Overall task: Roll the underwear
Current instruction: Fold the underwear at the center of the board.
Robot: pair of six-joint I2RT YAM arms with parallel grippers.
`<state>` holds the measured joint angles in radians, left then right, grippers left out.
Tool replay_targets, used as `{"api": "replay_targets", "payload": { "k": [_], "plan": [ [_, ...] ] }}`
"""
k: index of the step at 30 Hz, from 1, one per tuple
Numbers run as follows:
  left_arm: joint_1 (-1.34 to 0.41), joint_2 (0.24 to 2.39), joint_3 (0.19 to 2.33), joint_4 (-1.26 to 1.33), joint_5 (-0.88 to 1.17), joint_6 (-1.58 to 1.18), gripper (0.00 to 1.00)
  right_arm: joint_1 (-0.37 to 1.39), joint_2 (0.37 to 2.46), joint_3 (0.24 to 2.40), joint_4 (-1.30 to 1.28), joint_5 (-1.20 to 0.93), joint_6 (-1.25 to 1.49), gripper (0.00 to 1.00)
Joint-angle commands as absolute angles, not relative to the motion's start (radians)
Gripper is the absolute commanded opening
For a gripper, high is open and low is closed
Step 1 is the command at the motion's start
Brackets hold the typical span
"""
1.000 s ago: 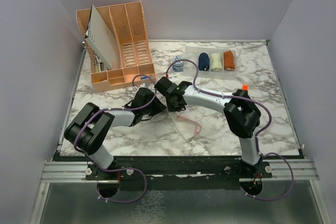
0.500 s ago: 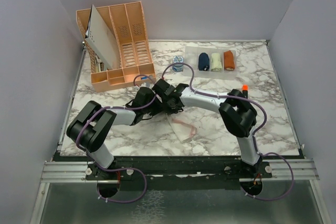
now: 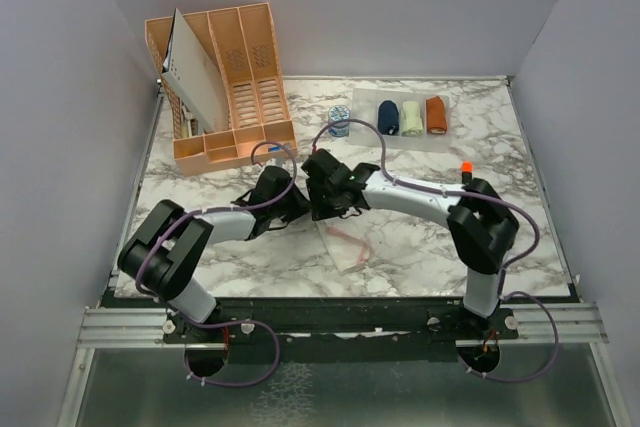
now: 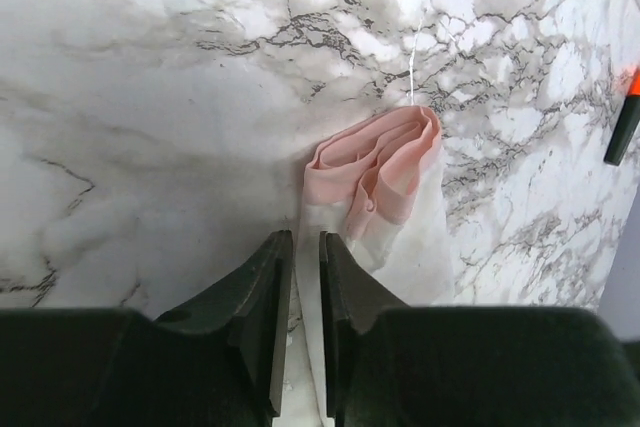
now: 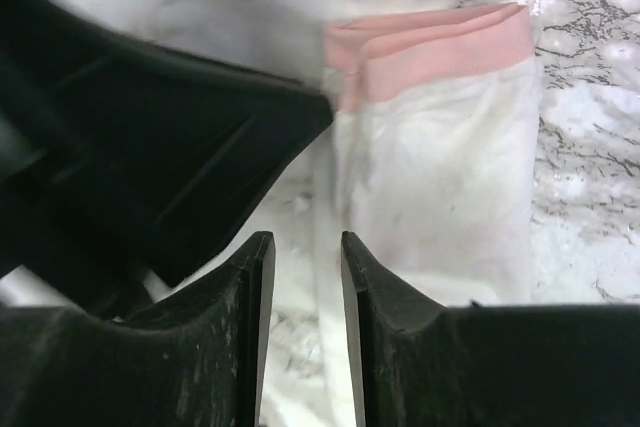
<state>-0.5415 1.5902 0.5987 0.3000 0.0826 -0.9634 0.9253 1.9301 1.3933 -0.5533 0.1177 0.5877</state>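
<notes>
Okay, top view: white-and-grey marble bench [image 3: 200,247], both arms reaching in to the middle, left pincer [image 3: 293,209] and right pincer [image 3: 322,209] nearly touching each other. The whitish-pink cloth brief with pink edging [image 3: 350,244] lies flat on the bench just beside them, on the near-right side. By the far edge a navy blue rolled brief [image 3: 388,117], a cream cloth roll [image 3: 411,118] and a rust-orange cloth roll [image 3: 436,114] sit side by side. A peach plastic slotted organiser [image 3: 240,67] stands far left. Left wrist view: left pincer [image 4: 303,242] narrow, a thin slot between the fingers, with the white edge of the whitish-pink brief [image 4: 385,172] running into that slot; cannot tell whether the cloth is pinched. Pink band is bunched in folds ahead of the tips, and an orange marker tip [image 4: 622,117] shows at the right edge. Right wrist view: right pincer [image 5: 300,247] parted, nothing clamped, tips over the left edge of the brief [image 5: 440,177], which has its pink band across the far end. The black left pincer fills the left side, its tip at the band's corner.
</notes>
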Motion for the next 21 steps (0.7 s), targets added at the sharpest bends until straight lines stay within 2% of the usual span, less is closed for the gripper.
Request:
{"api": "replay_targets", "payload": {
  "k": [1, 5, 12, 15, 21],
  "plan": [
    [-0.541, 1.500, 0.609, 0.166, 0.008, -0.939, 0.26, 0.933, 1.747, 1.321, -0.420, 0.036, 0.554, 0.38],
    [-0.541, 1.413, 0.597, 0.114, -0.041, -0.941, 0.39, 0.911, 1.642, 1.233, -0.395, 0.073, 0.563, 0.40],
    [-0.543, 1.324, 0.562, 0.249, 0.063, -0.916, 0.67, 0.832, 1.540, 1.032, -0.299, 0.058, 0.612, 0.30],
    [-0.543, 1.394, 0.614, 0.220, 0.091, -0.892, 0.70, 0.816, 1.548, 0.998, -0.262, 0.020, 0.613, 0.29],
    [-0.543, 1.510, 0.685, 0.174, 0.090, -0.876, 0.69, 0.803, 1.597, 0.992, -0.223, -0.039, 0.584, 0.21]
  ]
}}
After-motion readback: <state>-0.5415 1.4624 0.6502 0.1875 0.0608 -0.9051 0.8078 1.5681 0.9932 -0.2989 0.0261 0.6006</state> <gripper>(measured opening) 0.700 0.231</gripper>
